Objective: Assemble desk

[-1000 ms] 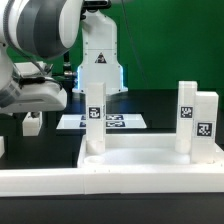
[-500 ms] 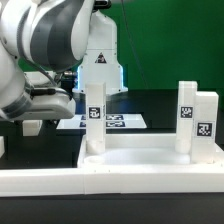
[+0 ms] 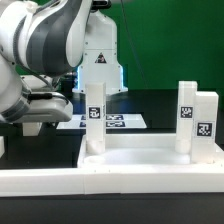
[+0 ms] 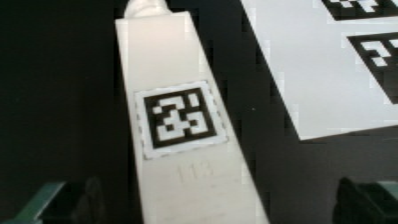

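The desk's white rimmed panel point(image 3: 150, 158) lies in the foreground of the exterior view. Three tagged white legs stand upright in it: one at the exterior view's left point(image 3: 95, 115) and two at its right point(image 3: 186, 115) point(image 3: 205, 122). Another white leg point(image 4: 178, 110) with a black-and-white tag lies flat on the black table. It shows as a small white block point(image 3: 33, 127) under the hand in the exterior view. My gripper point(image 4: 210, 205) is open around this leg. Its dark fingertips point(image 4: 43, 202) stand well apart from the leg's sides.
The marker board point(image 4: 329, 70) lies flat just beside the lying leg, and shows behind the panel point(image 3: 115, 122) in the exterior view. A long white rail point(image 3: 40, 180) runs along the front. The arm's white base tower point(image 3: 100, 60) stands at the back.
The jaws have opened wide and come down over the lying leg. The arm's upper part has swung toward the exterior view's right. The standing legs have not moved.
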